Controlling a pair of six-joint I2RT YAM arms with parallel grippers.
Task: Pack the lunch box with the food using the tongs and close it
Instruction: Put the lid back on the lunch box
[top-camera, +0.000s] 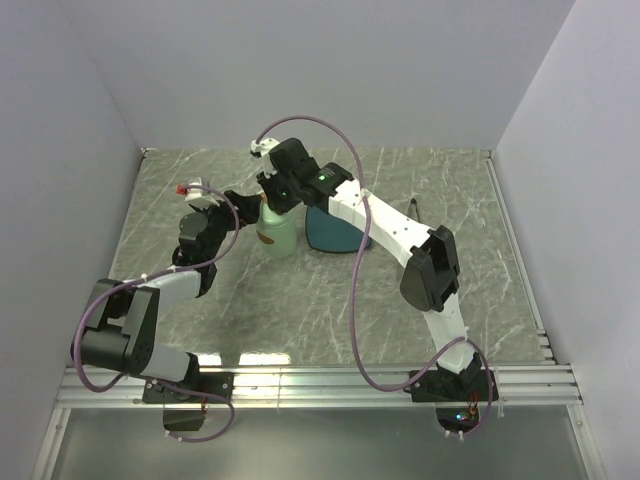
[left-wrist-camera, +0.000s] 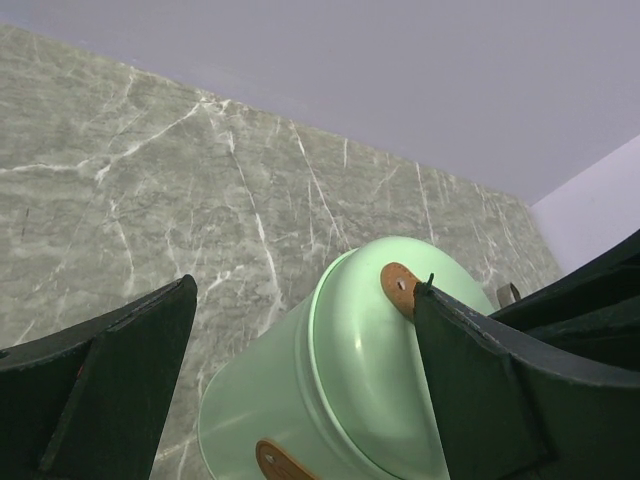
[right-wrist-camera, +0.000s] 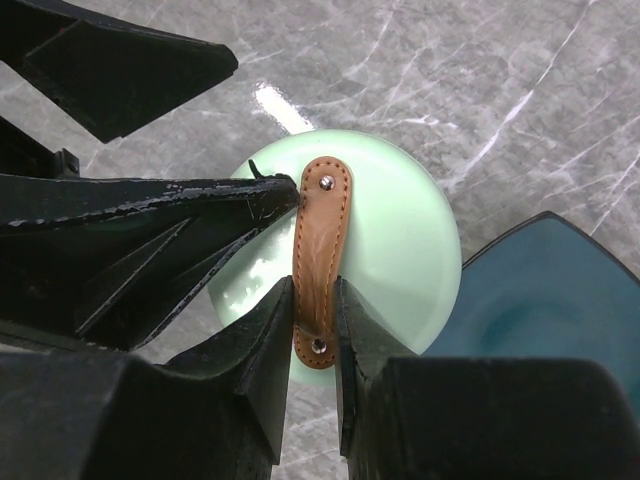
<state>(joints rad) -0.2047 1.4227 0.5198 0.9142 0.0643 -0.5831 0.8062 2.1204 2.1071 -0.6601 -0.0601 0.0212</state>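
Observation:
The pale green lunch box stands upright on the table with its round lid on top. My right gripper comes from above and is shut on the lid's brown strap handle. My left gripper is open and straddles the lunch box from the left. One of its fingers rests against the lid by the strap's end, and the other finger stands apart from the wall. A slim dark object, probably the tongs, lies right of the plate. No food shows.
The dark teal square plate sits right beside the lunch box, partly under my right arm, and its corner appears in the right wrist view. Marble tabletop extends to walls at the back and on both sides.

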